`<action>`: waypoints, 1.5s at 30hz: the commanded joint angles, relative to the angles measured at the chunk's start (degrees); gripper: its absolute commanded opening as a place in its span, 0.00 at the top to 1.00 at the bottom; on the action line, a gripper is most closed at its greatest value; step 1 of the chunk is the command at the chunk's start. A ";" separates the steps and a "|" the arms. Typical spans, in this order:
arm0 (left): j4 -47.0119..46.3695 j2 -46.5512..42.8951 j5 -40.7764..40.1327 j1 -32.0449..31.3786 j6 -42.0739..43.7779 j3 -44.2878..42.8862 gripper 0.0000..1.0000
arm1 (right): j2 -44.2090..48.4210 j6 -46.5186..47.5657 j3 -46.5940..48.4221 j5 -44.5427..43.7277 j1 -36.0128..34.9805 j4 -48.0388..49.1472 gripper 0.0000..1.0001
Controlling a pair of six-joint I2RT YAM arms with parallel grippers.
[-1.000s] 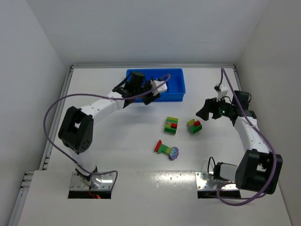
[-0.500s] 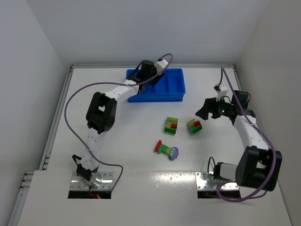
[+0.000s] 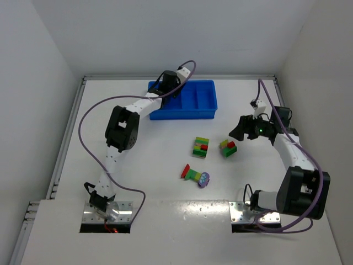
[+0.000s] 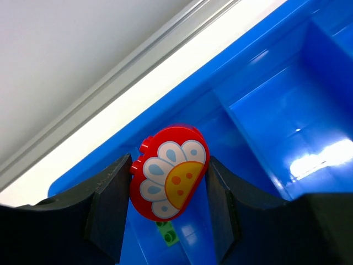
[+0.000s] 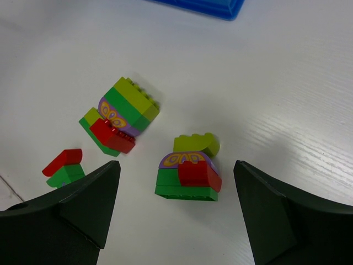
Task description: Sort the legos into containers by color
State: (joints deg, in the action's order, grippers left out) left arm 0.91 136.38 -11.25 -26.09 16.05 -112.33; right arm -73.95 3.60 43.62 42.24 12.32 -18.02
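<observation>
Left wrist view: clamping red brick [image 4: 171, 171] in left gripper [image 4: 168, 190], directly over tray [image 4: 265, 110] compartment with a green brick [image 4: 167, 236] inside. Hovering open-jawed with right gripper [image 5: 177, 165] above nearest clump [image 5: 187, 179] on worktop [image 5: 276, 83].

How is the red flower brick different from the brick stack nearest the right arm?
The red flower brick is one piece; the stack is several, green, purple, red and yellow-green. The flower brick is pinched in the left fingers over the blue tray; the stack sits on the table, untouched. Both carry a printed picture.
</observation>
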 commanded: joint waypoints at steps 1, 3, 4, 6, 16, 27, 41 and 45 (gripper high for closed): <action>-2.14 1.34 -0.27 0.86 -1.99 -2.54 0.79 | -0.84 -0.08 -0.02 1.62 0.43 2.29 0.16; -2.14 1.35 0.87 0.86 -1.99 -2.54 0.78 | -0.84 -0.08 -0.02 1.62 0.43 2.29 0.16; -2.14 1.96 1.57 0.86 -1.99 -2.54 0.78 | -1.36 -0.08 -0.02 1.62 0.43 2.29 0.16; -2.14 1.96 2.27 0.86 -2.61 -3.15 0.78 | -1.37 -0.08 -0.02 1.62 0.43 2.29 0.16; -2.14 4.34 1.14 0.86 -2.61 -3.68 0.73 | -3.04 0.45 0.51 1.62 0.43 1.23 0.16; -2.14 5.39 0.08 0.86 -3.13 -3.68 0.32 | -3.04 0.97 0.51 1.62 0.43 1.23 0.16; -3.19 -8.04 -3.43 0.33 -4.80 2.72 0.27 | -1.98 0.97 -0.02 2.15 0.43 0.71 0.16; -0.91 -15.25 -2.12 -0.19 -5.33 4.67 0.27 | -1.37 0.97 -0.02 2.15 0.43 1.23 0.16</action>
State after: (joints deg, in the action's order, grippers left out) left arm 1.10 131.28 -13.32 -25.82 12.38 -107.63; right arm -76.93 3.64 43.62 42.50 12.32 -18.33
